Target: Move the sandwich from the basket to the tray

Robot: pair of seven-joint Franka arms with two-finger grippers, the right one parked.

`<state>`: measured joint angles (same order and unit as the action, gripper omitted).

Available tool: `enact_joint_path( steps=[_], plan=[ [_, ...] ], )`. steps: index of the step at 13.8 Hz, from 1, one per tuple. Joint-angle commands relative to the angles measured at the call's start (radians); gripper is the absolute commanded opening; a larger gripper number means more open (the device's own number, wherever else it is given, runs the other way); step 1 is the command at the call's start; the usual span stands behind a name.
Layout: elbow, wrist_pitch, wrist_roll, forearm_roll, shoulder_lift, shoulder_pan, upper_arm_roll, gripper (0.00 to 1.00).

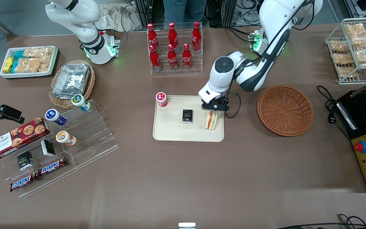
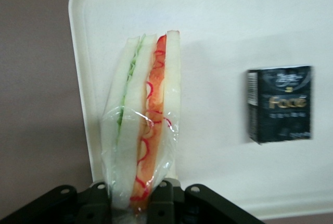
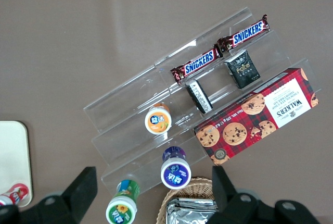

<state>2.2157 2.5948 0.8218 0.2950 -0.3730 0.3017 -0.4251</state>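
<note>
Because the small black box (image 1: 187, 115) already sits in the middle of the tray (image 1: 170, 130), with a red-capped cup (image 1: 161, 99) at the tray's upper-left corner, the sandwich (image 1: 211, 120) goes to the free strip along the tray's right edge in the front view. It stands on edge there, its long axis running up and down the frame, filling edge facing up. The gripper (image 1: 215, 107) pinches its upper end, fingers (image 2: 162, 198) pressed on the bread faces, likely to keep it upright until release. The basket (image 1: 285, 110), right of centre, sits empty.
</note>
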Motion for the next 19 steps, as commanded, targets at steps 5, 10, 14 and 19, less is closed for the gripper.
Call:
enact_joint_path(
  steps=[5, 10, 14, 19],
  plan=[
    [-0.021, 0.001, 0.06, 0.075, -0.036, -0.001, 0.017, 1.0],
    [-0.17, -0.222, 0.071, 0.058, -0.004, 0.005, 0.011, 1.0],
    [-0.359, -0.483, 0.027, -0.071, 0.103, -0.007, 0.014, 1.0],
    [-0.6, -0.862, -0.145, -0.178, 0.17, -0.125, 0.014, 1.0]
  ],
)
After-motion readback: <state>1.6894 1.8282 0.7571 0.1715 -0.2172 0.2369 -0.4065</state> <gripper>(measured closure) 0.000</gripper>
